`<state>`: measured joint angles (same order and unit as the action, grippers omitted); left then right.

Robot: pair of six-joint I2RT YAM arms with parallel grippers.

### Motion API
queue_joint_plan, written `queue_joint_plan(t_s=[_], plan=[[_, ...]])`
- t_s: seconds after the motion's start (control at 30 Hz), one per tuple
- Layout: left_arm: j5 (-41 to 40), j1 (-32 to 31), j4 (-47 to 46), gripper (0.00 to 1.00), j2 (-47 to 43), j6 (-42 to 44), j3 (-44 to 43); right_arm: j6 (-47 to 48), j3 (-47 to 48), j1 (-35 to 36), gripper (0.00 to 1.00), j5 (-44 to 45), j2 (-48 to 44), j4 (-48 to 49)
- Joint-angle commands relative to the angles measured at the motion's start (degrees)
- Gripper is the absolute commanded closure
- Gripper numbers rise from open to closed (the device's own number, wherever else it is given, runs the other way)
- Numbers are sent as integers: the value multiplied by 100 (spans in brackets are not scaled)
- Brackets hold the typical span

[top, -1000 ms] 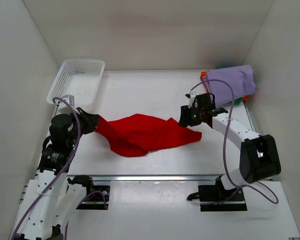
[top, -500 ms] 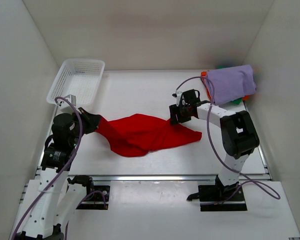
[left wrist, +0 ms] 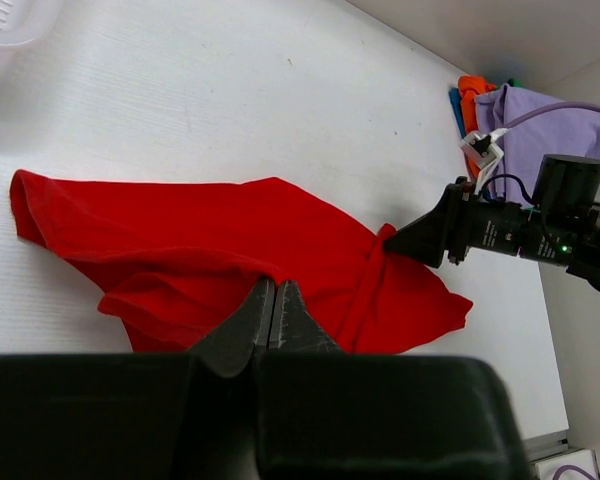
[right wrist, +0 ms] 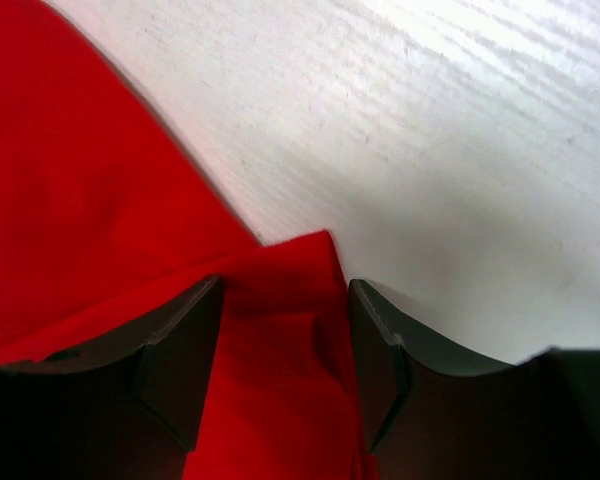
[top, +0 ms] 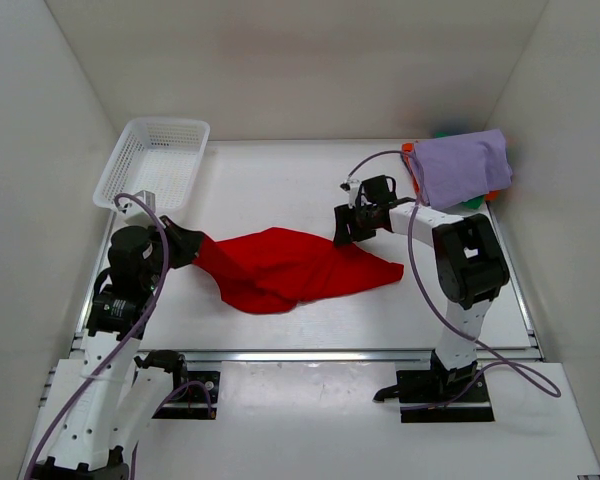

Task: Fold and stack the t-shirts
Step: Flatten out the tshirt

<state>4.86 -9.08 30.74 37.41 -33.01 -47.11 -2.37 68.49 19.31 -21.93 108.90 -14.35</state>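
A plain red t-shirt (top: pixel 290 265) lies crumpled across the middle of the table; it also shows in the left wrist view (left wrist: pixel 180 235). My left gripper (top: pixel 188 245) is shut and empty, held well above the shirt's left part. My right gripper (top: pixel 342 228) is open at the shirt's far right corner, and a fold of red cloth (right wrist: pixel 280 330) lies between its spread fingers (right wrist: pixel 285 290). A folded lavender t-shirt (top: pixel 462 165) tops a stack at the back right, with orange (top: pixel 408 150) and green (top: pixel 445 131) edges showing under it.
A white mesh basket (top: pixel 165 122) stands at the back left, just beyond my left arm. White walls enclose the table on three sides. The right arm's purple cable (top: pixel 380 160) loops over the table near the stack.
My right gripper has moved left, away from the stack, to the shirt's far right corner, and its arm has swung with it. The left gripper is still shut and empty above the shirt's left part.
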Motion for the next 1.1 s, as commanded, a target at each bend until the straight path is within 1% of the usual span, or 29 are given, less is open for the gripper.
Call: queue_joint_plan(t_s=[0.0, 0.07, 0.13, 0.2, 0.23, 0.27, 0.33, 0.47, 0.53, 0.57, 0.6, 0.67, 0.7, 0.73, 0.77, 0.8, 0.83, 0.87, 0.9, 0.97, 1.0, 1.07], plan=[[102, 38, -218, 100, -14, -3, 79, -27, 393, -59, 50, -233, 192, 170], [103, 47, -226, 100, 12, 14, 71, -9, 463, -41, 53, -241, 263, 82], [103, 73, -235, 100, 4, -3, 97, -35, 473, -15, 63, -215, 272, 142], [112, 64, -226, 100, 12, 6, 80, -96, 438, -24, 88, -224, 237, 204], [111, 91, -235, 100, 21, -3, 88, -79, 411, -6, 96, -198, 176, 213], [103, 82, -235, 100, 21, 23, 71, -114, 428, 2, 100, -171, 158, 170], [120, 73, -183, 100, 12, 15, 71, -132, 437, -50, 100, -215, 122, 64], [112, 108, -227, 100, -14, 14, 53, -150, 463, -68, 100, -268, -246, 2], [94, 126, -235, 100, 64, 32, -131, -220, 446, -68, 100, -224, -614, 2], [50, 74, -192, 100, 143, 110, -288, -237, 429, -76, 100, -189, -955, 63], [93, 91, -183, 100, 283, 181, -533, -307, 420, -77, 100, -171, -1098, 142], [-29, 126, -174, 100, 564, 286, -1183, -386, 420, -102, 100, -57, -1799, 300], [-12, 135, -148, 100, 627, 339, -1308, -483, 420, -112, 100, -4, -2002, 362], [-99, 109, -147, 100, 775, 331, -1736, -527, 437, -120, 100, 40, -2370, 450], [-160, 126, -139, 100, 846, 392, -1914, -571, 437, -208, 100, 14, -2739, 468], [-196, 100, -139, 100, 986, 410, -2368, -632, 429, -252, 100, 66, -2925, 555], [-266, 108, -86, 100, 1127, 445, -2808, -729, 402, -305, 100, -3, -3284, 634], [-310, 74, -60, 100, 1259, 445, -3238, -817, 367, -514, 99, -204, -3557, 679], [-328, 91, -16, 100, 1356, 471, -3426, -809, 341, -586, 100, -310, -3847, 766], [-380, 38, 133, 100, 1558, 480, -4101, -949, 323, -814, 99, -574, -4200, 618], [-416, -23, 143, 100, 1559, 489, -4209, -975, 288, -945, 99, -627, -4289, 609], [-434, -76, 177, 100, 1577, 480, -4429, -1063, 25, -1069, 100, -672, -4788, 591]])
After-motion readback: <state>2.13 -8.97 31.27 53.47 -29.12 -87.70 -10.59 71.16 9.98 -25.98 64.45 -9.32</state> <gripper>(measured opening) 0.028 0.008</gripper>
